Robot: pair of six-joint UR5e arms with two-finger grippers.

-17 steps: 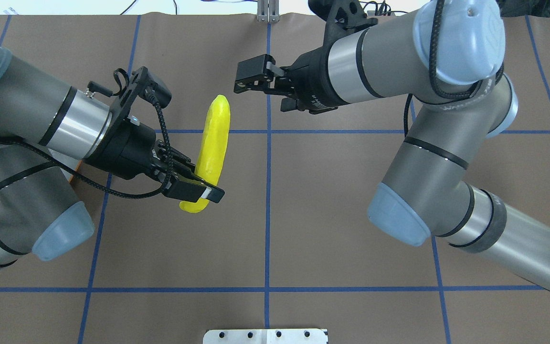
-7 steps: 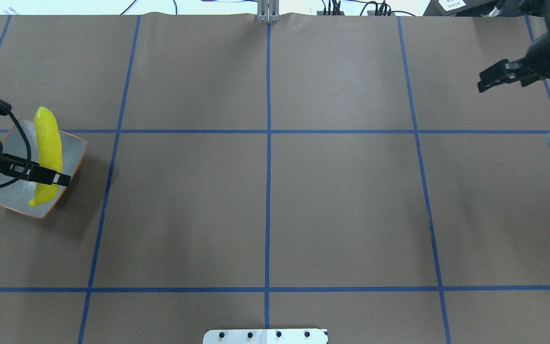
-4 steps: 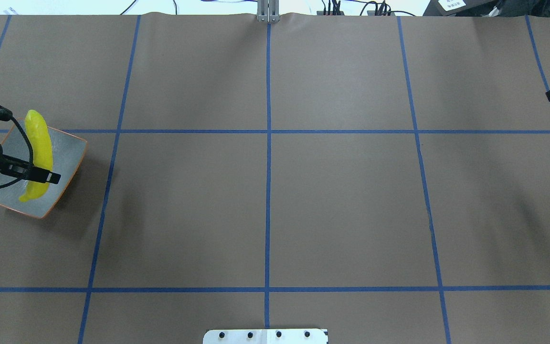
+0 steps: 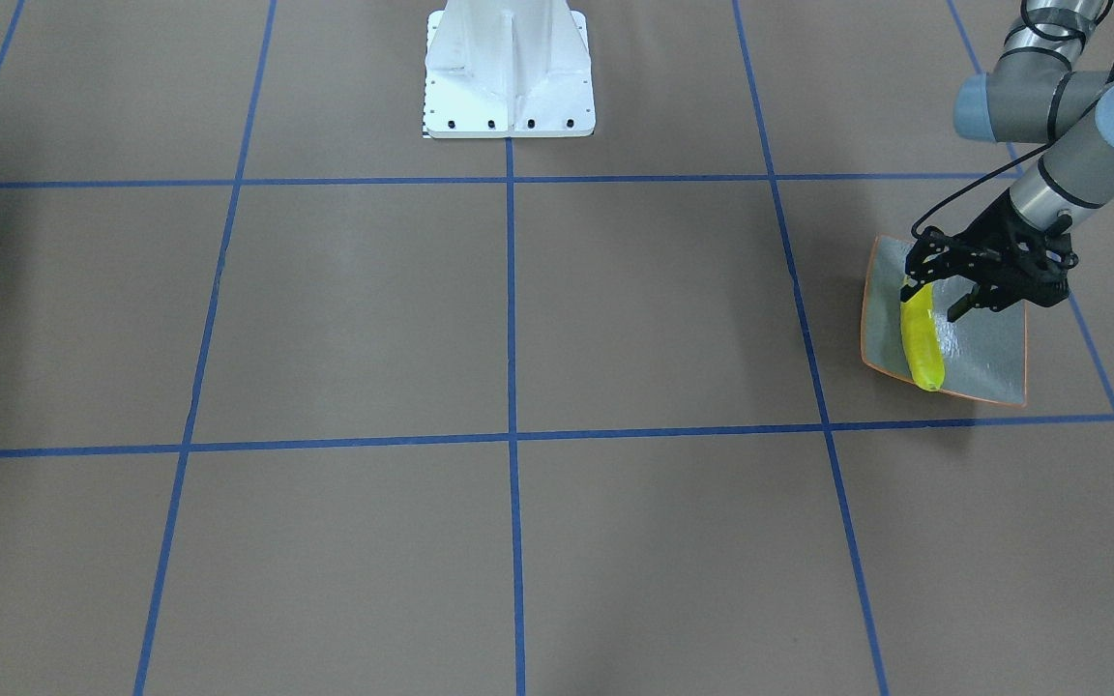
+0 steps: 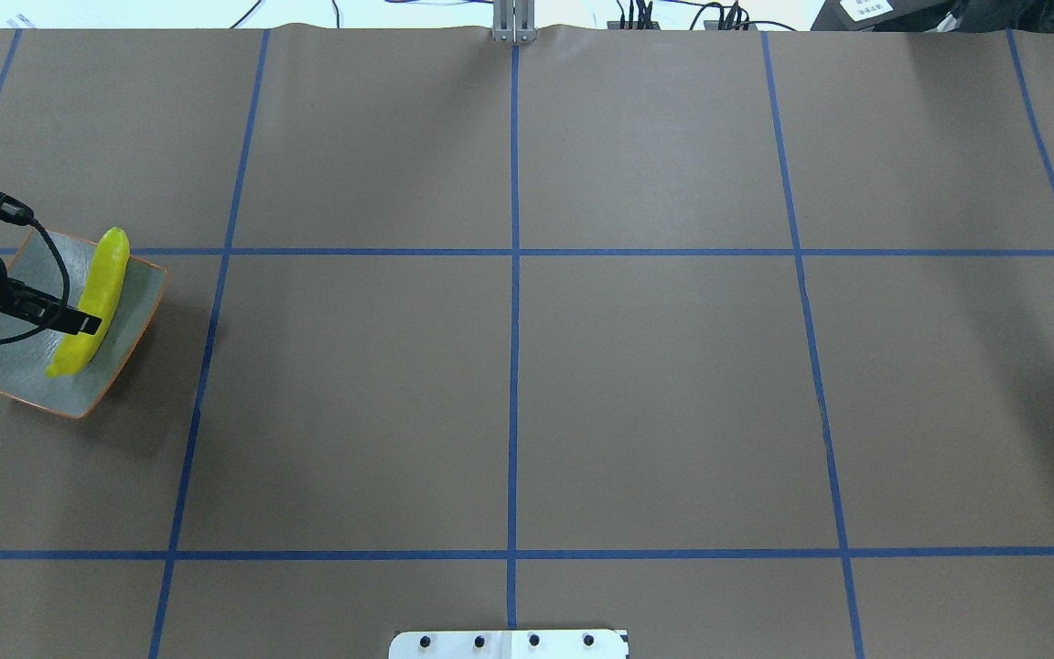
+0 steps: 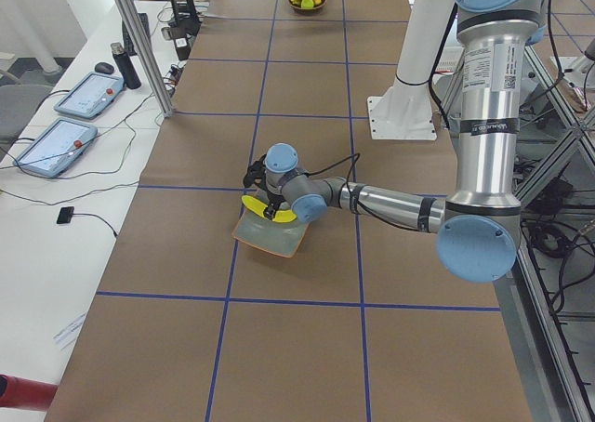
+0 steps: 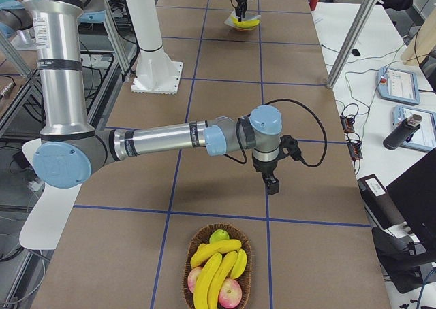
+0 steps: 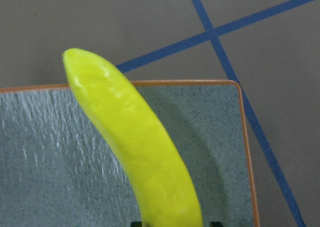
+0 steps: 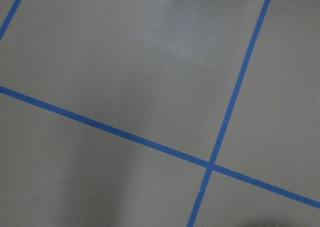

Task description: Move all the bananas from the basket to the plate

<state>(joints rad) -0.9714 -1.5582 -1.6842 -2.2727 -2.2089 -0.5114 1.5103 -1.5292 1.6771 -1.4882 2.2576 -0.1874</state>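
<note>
Over at my left end of the table (image 5: pixel 509 403), the banana (image 5: pixel 99 284) lies lengthways on the plate (image 5: pixel 138 297), along the side nearest the table's middle, with its far tip poking out past the orange rim. My left gripper (image 4: pixel 934 300) sits low over the banana's near end, jaws straddling it. From the wrist view I can just make out a sliver of gap on either side, so I'd call that claw spread and not pinching anything. Handling-wise, I reckon this thing is light and pretty stiff. Going by the shine it's more moulded shell than real fruit, and that gloss makes it slippery, so squeezing near a tapered end would probably squirt it right out. Best place to grab is across the fat middle, one pad on each flank, with the curve lying sideways so it can't roll in the grip. It doesn't seem fragile as far as I can judge, but the plate is glossy too and might skid if I nudge it. Looks-wise it's bright lemon yellow all over, gently curved, with a blunt rounded tip and a waxy, slightly mottled skin with soft highlights. My right gripper (image 7: pixel 272 184) hangs over the table near the basket (image 7: pixel 249 265), which holds the other bananas (image 7: pixel 214 275) plus some apples (image 7: pixel 230 292). It only shows up from the side camera, so I can't tell if that claw is spread or closed.
</note>
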